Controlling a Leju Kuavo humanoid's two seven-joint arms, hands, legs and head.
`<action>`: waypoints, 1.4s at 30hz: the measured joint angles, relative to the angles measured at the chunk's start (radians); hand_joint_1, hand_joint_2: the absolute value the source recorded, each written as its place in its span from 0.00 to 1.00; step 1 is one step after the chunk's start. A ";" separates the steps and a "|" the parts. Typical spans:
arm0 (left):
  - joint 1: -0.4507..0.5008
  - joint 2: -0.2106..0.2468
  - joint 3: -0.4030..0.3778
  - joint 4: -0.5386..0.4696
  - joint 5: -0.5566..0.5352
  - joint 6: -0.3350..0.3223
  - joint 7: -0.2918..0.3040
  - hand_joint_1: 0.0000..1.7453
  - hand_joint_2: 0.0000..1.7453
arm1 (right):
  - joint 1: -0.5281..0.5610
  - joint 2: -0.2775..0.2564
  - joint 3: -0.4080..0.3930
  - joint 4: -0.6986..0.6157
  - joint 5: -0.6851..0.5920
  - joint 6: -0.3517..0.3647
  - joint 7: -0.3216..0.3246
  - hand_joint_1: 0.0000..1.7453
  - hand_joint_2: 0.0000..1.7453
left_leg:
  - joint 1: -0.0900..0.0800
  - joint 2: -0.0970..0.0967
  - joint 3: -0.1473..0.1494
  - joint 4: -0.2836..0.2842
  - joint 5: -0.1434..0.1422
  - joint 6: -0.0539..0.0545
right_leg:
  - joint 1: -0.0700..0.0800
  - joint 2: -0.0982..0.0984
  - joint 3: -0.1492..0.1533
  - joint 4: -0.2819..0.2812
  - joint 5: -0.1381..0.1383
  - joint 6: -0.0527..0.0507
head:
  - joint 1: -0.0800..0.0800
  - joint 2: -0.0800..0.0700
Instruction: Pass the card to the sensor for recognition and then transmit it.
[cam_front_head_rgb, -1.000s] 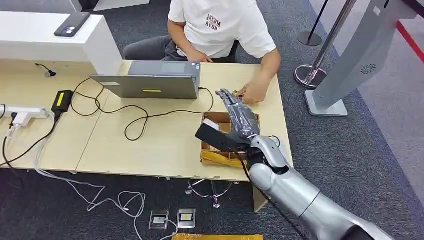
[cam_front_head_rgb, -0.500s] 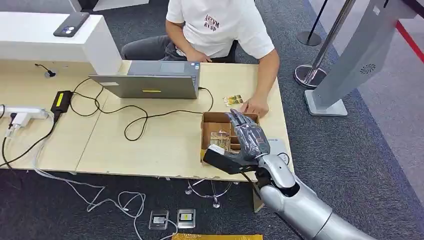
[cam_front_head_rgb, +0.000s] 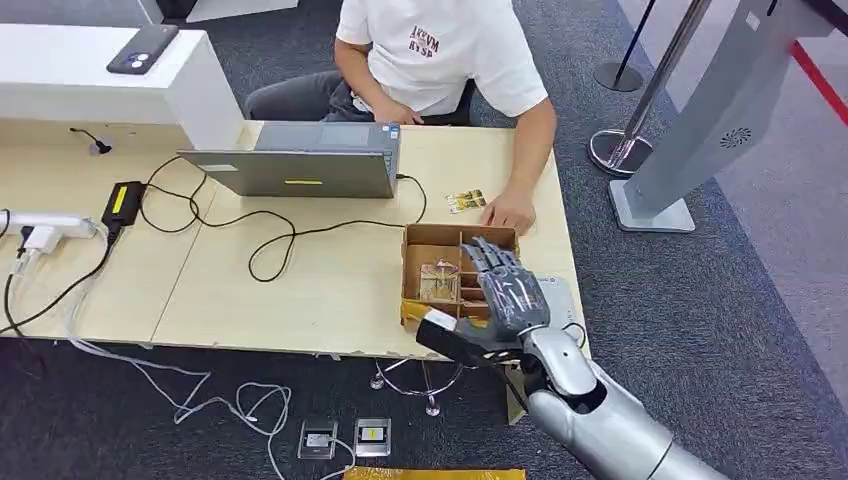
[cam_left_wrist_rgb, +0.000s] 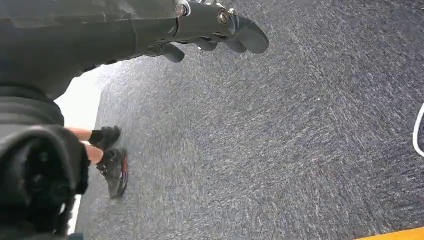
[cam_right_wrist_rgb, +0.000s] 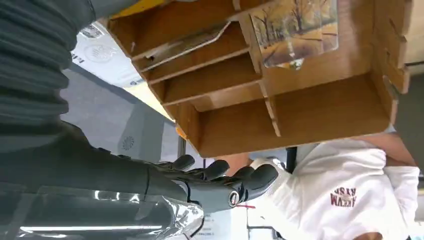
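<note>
**Robot hand hovers empty above a card box at a desk**

While a seated person (cam_front_head_rgb: 440, 50) rests a hand (cam_front_head_rgb: 510, 213) on the wooden table (cam_front_head_rgb: 300, 290), the robot's right hand (cam_front_head_rgb: 508, 290) hangs over the near right part of a divided cardboard box (cam_front_head_rgb: 440, 275), fingers spread and holding nothing. It appears to be drawing back from the person after passing a card. One card with a tree picture (cam_right_wrist_rgb: 295, 30) lies in a compartment beside the hand, likely the next thing to pick. Another card (cam_front_head_rgb: 466, 200) lies flat on the table just in front of the person's hand, probably handed over. A white pad (cam_front_head_rgb: 558, 297) beside the box may be the sensor, though the hand covers most of it.

The left hand (cam_left_wrist_rgb: 210, 30) hangs over grey carpet, fingers open, holding nothing. The hand hides the box's right compartments. A laptop (cam_front_head_rgb: 300, 160) and cables (cam_front_head_rgb: 270, 240) occupy the middle of the table.
</note>
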 joint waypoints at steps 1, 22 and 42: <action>0.000 0.000 0.001 0.000 0.000 0.000 0.000 0.00 0.00 | 0.002 -0.001 0.000 0.000 0.001 0.000 0.000 0.00 1.00 | 0.000 0.000 0.000 0.000 0.000 0.000 | 0.000 0.000 0.000 0.000 0.000 0.000 | 0.000 0.000; -0.004 0.000 0.019 0.000 -0.003 -0.001 0.003 0.00 0.00 | 0.039 -0.019 -0.019 0.001 0.083 -0.006 0.042 0.00 1.00 | 0.000 0.000 0.000 0.000 0.000 0.000 | 0.000 0.000 0.000 0.000 0.000 0.000 | 0.000 0.000; -0.004 -0.001 0.022 0.000 -0.003 0.003 0.003 0.00 0.00 | 0.050 -0.023 -0.044 0.019 0.099 -0.013 0.040 0.34 1.00 | 0.000 0.000 0.000 0.000 0.000 0.000 | 0.000 0.000 0.000 0.000 0.000 0.000 | 0.000 0.000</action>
